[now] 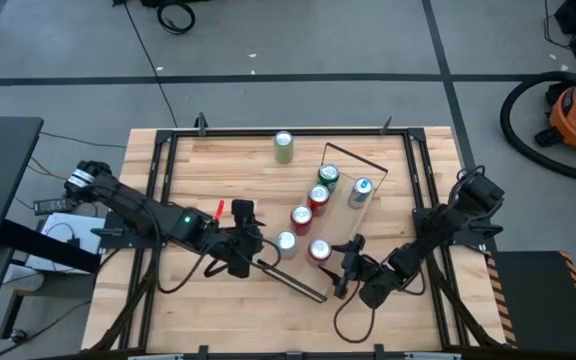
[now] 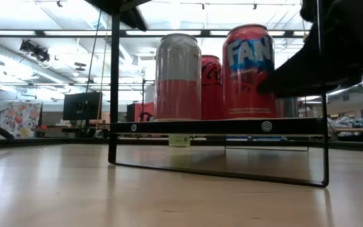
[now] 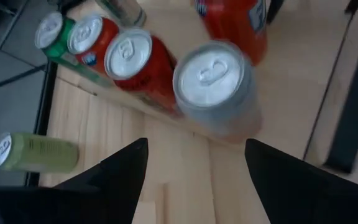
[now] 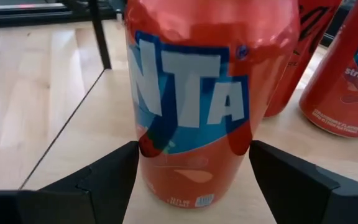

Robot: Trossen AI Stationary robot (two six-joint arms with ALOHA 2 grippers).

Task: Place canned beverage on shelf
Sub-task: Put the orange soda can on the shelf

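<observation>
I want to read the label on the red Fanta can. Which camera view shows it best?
The right wrist view: the red Fanta can fills the frame, label facing the camera, between the right gripper's open fingers. The low view shows part of the label. The high view shows only its top. The left wrist view shows a blurred side.

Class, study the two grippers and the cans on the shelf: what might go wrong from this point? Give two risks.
1. The right gripper, jaws open, stands on either side of the red Fanta can on the clear shelf; pulling back crookedly might tip it.
2. The cans stand close together: if the silver-topped can before the open left gripper is knocked, it may topple the red cans beside it.
</observation>
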